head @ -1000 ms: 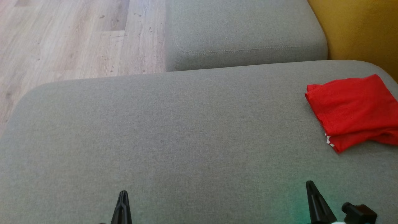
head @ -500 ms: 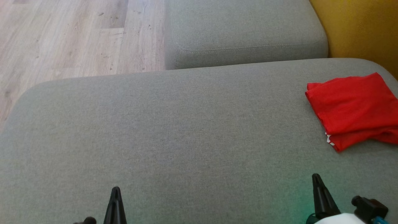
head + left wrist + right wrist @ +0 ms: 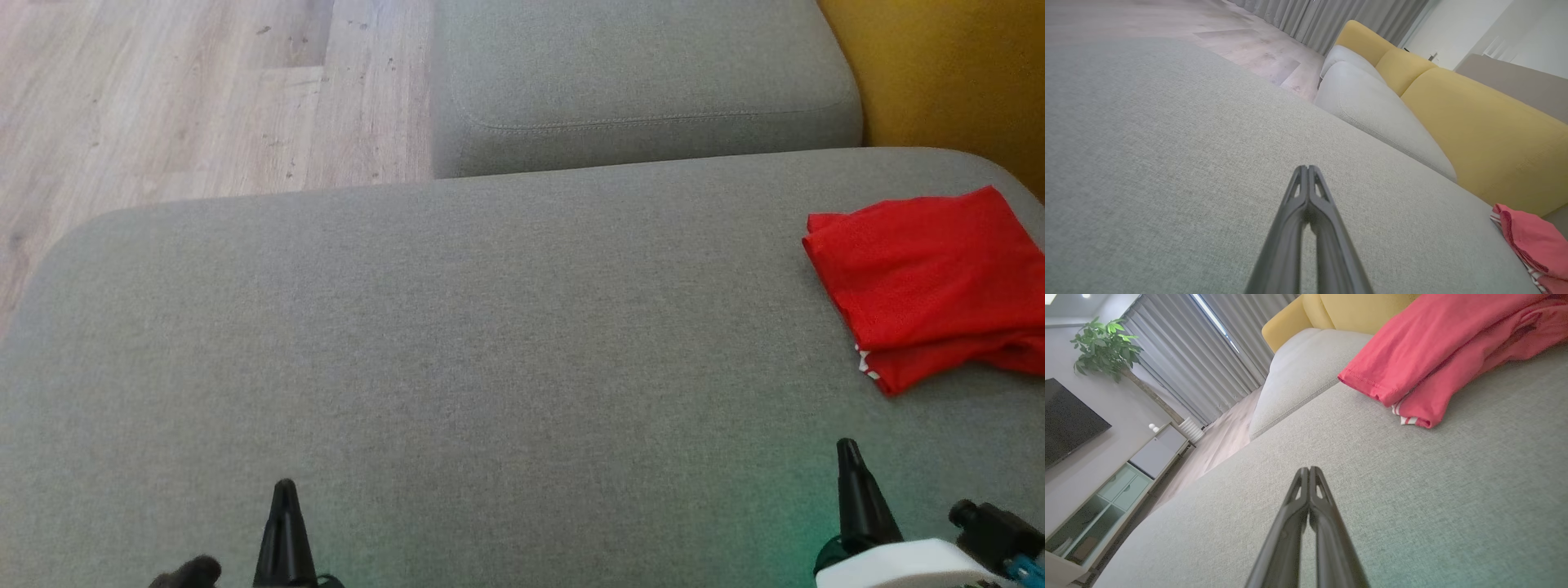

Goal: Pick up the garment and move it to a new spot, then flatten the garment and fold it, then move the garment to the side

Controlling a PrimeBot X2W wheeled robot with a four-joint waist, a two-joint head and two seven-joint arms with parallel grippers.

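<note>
Two end effectors, both pinched tight with nothing between the fingers. The left end effector (image 3: 284, 488) pokes up at the lower left of the head view and the right end effector (image 3: 847, 449) at the lower right, each over bare grey sofa seat (image 3: 490, 327). Out past the right one, at the right edge of the frame, there's the red garment (image 3: 922, 282), lying folded in a tidy block near the yellow backrest (image 3: 939, 73). By the look of it, we're at the tail of the job: folded and set off to the side. The next move, I'd say, asks for little, just hold the fingers clear of the cloth so the fold isn't dragged. Writing? None readable, only a scrap of white striped trim (image 3: 864, 366) at the garment's lower corner.
</note>
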